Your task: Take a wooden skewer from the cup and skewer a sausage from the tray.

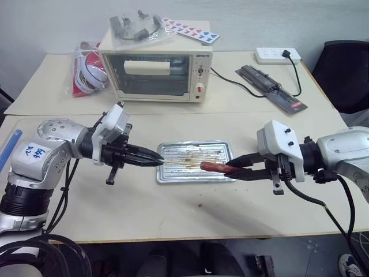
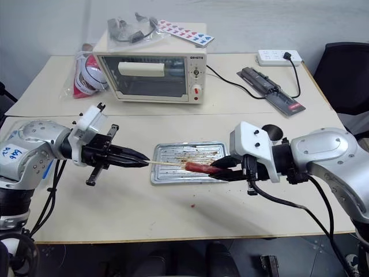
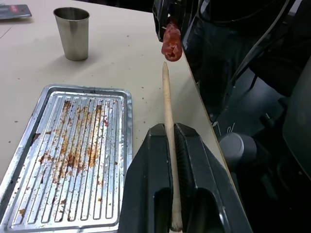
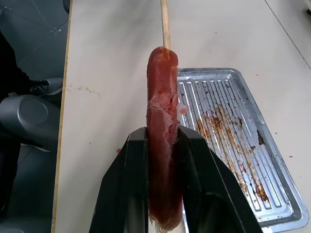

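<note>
A: What is each hand doing?

B: The left hand is clenched on the wooden skewer, which runs out level toward the right. The right hand grasps the sausage lengthwise between its two fingers, its free end facing the stick.

A: Do they meet?

B: From the right wrist, the skewer's tip sits at the sausage's end, touching or just short of it; I cannot tell whether it has gone in. Both are held above the tray, not resting on it.

A: And the tray itself?

B: It lies on the table between the two hands, its ribbed bottom streaked with brown grease. The cup stands upright on the table just past one short end of the tray.

A: Anything crowding them?

B: Behind the tray stands a cream toaster oven, with a bag of dark cables and a strip of coloured cards on top. A red-and-white bag sits to its left, a black device and a white power strip to its right, and a black chair off the far right corner.

A: Room to move?

B: The near part of the table, between tray and front edge, is bare except for a few crumbs. The front edge is near the sausage in the wrist views.
</note>
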You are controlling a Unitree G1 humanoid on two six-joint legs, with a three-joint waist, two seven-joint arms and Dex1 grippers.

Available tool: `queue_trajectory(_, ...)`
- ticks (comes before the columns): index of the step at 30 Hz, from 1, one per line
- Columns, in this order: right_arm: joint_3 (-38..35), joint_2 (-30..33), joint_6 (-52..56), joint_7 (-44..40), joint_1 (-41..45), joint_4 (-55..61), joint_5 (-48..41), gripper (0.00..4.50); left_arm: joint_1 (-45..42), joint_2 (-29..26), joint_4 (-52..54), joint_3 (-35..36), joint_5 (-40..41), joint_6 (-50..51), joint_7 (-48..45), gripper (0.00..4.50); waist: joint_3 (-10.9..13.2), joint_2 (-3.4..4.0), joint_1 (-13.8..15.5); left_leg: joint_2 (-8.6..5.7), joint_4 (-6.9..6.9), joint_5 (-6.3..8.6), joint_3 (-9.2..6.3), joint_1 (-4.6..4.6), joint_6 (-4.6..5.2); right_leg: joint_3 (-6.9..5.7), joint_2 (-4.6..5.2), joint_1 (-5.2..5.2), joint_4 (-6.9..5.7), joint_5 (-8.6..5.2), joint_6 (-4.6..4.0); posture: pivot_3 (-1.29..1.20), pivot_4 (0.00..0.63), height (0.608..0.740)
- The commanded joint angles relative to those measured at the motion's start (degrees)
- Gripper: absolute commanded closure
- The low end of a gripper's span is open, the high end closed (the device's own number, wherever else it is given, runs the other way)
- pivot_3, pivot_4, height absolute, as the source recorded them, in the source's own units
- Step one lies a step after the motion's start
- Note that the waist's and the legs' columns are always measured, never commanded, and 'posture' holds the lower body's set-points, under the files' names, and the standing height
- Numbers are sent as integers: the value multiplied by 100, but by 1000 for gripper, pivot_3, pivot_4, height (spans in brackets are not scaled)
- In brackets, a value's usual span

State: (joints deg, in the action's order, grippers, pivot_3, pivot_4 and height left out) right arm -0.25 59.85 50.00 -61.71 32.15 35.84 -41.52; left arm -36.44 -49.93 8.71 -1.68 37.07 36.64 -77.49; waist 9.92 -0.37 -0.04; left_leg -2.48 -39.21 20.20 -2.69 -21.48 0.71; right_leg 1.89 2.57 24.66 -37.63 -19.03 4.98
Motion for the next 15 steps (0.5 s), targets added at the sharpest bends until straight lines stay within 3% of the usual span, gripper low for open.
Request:
queue_trajectory(1, -9, 18, -117, 30, -42, 135, 34, 3673, -132, -1, 133, 25, -14, -54, -44, 4500, 0, 0, 0, 0, 0, 0, 0, 0, 0, 0, 0, 0, 0, 0, 0, 0, 150, 740)
queue_trajectory(15, 26, -123, 28, 186, 60, 197, -163, 3673, -160, 100, 187, -26, -22, -37, -41, 4500, 0, 0, 0, 0, 0, 0, 0, 0, 0, 0, 0, 0, -2, 0, 0, 0, 150, 740)
